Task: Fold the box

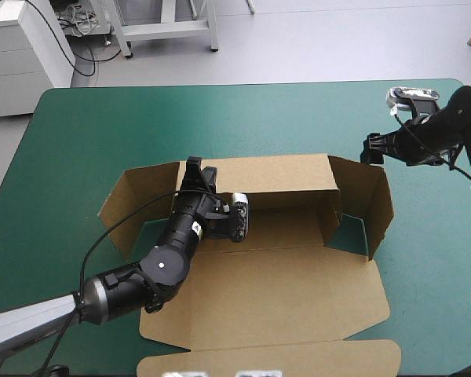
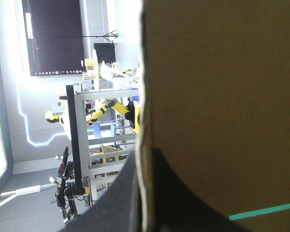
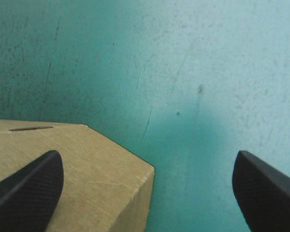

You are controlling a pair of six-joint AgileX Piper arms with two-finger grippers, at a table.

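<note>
Box [image 1: 290, 228]: mid-table on the teal-green cover [image 1: 78, 133]; far wall [image 1: 267, 173] and both side flaps [image 1: 377, 204] raised, lid [image 1: 275, 294] flat toward the near edge.
Left gripper [image 1: 195, 169]: clamped on the far wall's top edge near its left end, board between its black fingers [image 2: 116, 203].
Right gripper [image 1: 373, 149]: released, fingers wide apart, over the cover just beside the right flap's far corner; one finger overlaps that corner.

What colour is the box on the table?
The box is plain brown, best seen in the high view.
</note>
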